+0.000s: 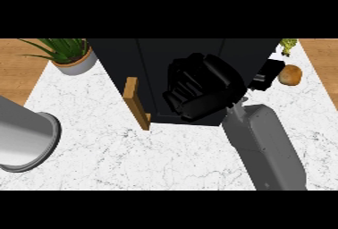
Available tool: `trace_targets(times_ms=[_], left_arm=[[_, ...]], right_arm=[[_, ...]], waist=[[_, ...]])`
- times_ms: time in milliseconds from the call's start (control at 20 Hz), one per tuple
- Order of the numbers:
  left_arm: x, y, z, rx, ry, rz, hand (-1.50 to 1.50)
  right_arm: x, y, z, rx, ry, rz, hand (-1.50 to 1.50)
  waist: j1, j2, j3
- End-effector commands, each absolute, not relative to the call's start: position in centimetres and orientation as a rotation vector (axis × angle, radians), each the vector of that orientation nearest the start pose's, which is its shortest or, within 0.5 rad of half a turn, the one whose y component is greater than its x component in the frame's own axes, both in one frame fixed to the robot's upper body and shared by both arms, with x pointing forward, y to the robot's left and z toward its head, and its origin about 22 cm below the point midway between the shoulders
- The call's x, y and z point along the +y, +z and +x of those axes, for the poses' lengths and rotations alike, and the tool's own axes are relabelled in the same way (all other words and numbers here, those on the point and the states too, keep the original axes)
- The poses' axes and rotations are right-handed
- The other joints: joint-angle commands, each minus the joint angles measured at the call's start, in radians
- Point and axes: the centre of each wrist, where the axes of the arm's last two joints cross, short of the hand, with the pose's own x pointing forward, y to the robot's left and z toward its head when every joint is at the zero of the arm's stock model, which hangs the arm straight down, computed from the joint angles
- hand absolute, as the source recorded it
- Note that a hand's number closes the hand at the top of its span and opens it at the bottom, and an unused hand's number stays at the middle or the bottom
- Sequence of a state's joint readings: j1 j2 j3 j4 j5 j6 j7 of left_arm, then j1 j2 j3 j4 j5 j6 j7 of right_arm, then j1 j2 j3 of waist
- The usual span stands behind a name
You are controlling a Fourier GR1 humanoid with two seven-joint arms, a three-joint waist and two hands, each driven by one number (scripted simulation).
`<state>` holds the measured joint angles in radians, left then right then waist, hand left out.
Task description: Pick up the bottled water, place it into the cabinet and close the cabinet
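The black cabinet [152, 62] stands at the back middle of the white marble counter [132, 156]. Its wooden handle bar shows at the cabinet's left front. My right hand [204, 87] is raised in front of the cabinet's opening, its back turned to me, and covers much of the dark interior. The bottled water shows nowhere; whether it is behind the hand or inside the cabinet I cannot tell. Of the left arm only the grey forearm [23, 138] shows, at the left edge.
A potted green plant [71, 54] stands at the back left. A brown rounded object [290, 75] lies at the back right beside a small black item [269, 74]. Wooden floor shows beyond the counter's two back corners.
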<state>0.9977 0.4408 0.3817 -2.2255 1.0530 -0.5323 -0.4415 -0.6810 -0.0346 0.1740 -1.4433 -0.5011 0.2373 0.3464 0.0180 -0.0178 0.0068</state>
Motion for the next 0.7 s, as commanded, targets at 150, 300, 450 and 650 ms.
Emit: trace_targets(times_ms=[150,300,450,650], left_arm=[[36.6,11.5,0.6,-1.98,0.258,-0.357,-1.5],[38.1,12.0,1.7,-1.982,0.229,-0.361,-1.5],[37.9,11.2,1.7,-1.975,0.235,-0.379,-1.5],[36.8,11.0,1.2,-1.954,0.247,-0.378,-1.5]], right_arm=[[-10.2,16.5,38.4,-1.55,0.484,0.743,1.5],[-8.5,15.5,38.1,-1.537,0.464,0.794,1.5],[-7.3,18.0,38.1,-1.515,0.51,0.855,1.5],[-7.5,17.2,37.9,-1.516,0.498,0.853,1.5]], waist=[[0.03,0.024,-0.006],[0.031,0.028,-0.006],[0.04,0.027,-0.008],[0.041,0.025,-0.007]])
